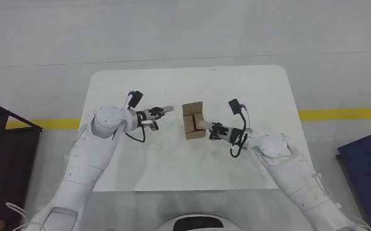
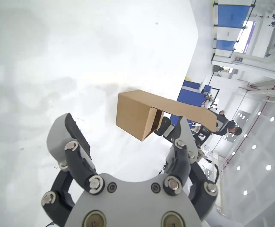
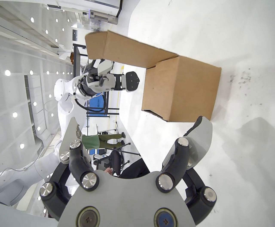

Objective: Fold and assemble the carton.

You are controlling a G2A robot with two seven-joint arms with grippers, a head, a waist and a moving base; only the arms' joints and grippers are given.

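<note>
A small brown carton (image 1: 193,121) stands near the middle of the white table (image 1: 247,87), with one long flap (image 3: 126,50) sticking out from it. My left gripper (image 1: 166,109) hovers a short way to one side of the carton (image 2: 132,114), open, with nothing between its fingers (image 2: 72,126). My right gripper (image 1: 206,127) is on the opposite side, close against the carton (image 3: 182,90), also open. One of its fingertips (image 3: 200,120) is right at the carton's lower corner; I cannot tell if it touches.
The table's near edge (image 1: 196,189) runs between my arms. A dark frame (image 1: 4,144) stands on the floor left of the table and a blue panel (image 1: 368,169) to the right. A yellow floor line (image 1: 343,114) passes behind.
</note>
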